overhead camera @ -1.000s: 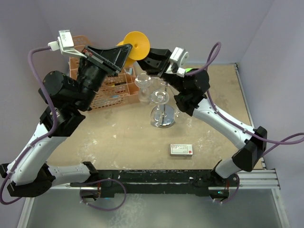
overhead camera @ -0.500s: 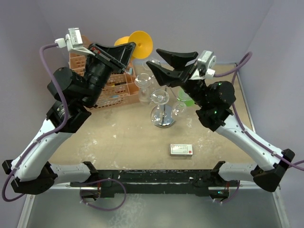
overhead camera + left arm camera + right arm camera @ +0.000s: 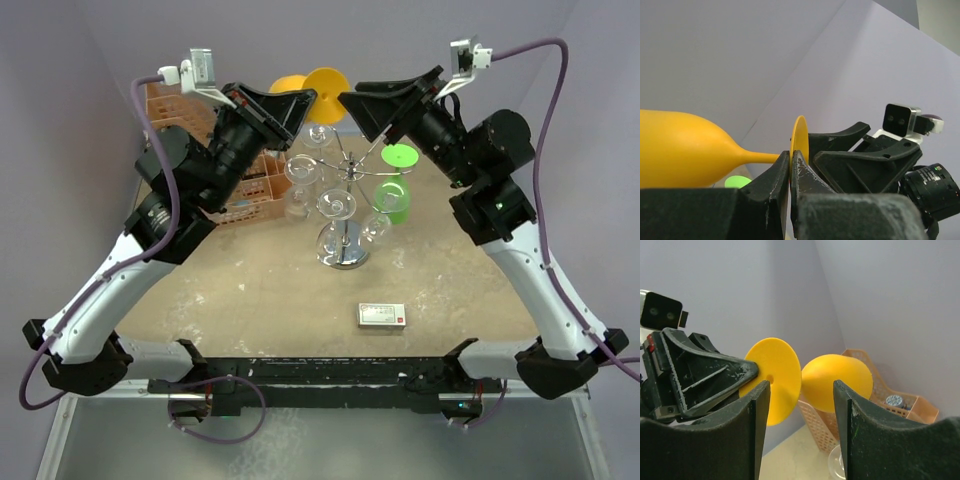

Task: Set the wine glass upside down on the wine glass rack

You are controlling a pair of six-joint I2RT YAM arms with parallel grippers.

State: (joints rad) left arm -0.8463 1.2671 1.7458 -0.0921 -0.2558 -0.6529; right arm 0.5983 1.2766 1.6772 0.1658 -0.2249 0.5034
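The yellow wine glass (image 3: 325, 82) is held up in the air, lying on its side above the back of the table. My left gripper (image 3: 298, 102) is shut on the rim of its round foot (image 3: 800, 137), and the bowl (image 3: 680, 150) points left. My right gripper (image 3: 352, 102) is open, facing the foot (image 3: 775, 377) from the other side; foot and bowl (image 3: 837, 380) show between its fingers, untouched. The chrome wine glass rack (image 3: 345, 258) stands below at mid-table, with clear glasses (image 3: 337, 205) and a green one (image 3: 393, 195) hanging upside down.
An orange lattice basket (image 3: 250, 190) with small items stands at the back left, under my left arm. A small white and red box (image 3: 381, 315) lies in front of the rack. Purple walls close in the back and sides.
Both arms have moved sideways. My left gripper has carried the yellow glass to the right. My right gripper has moved to the right and turned to face the glass's foot.
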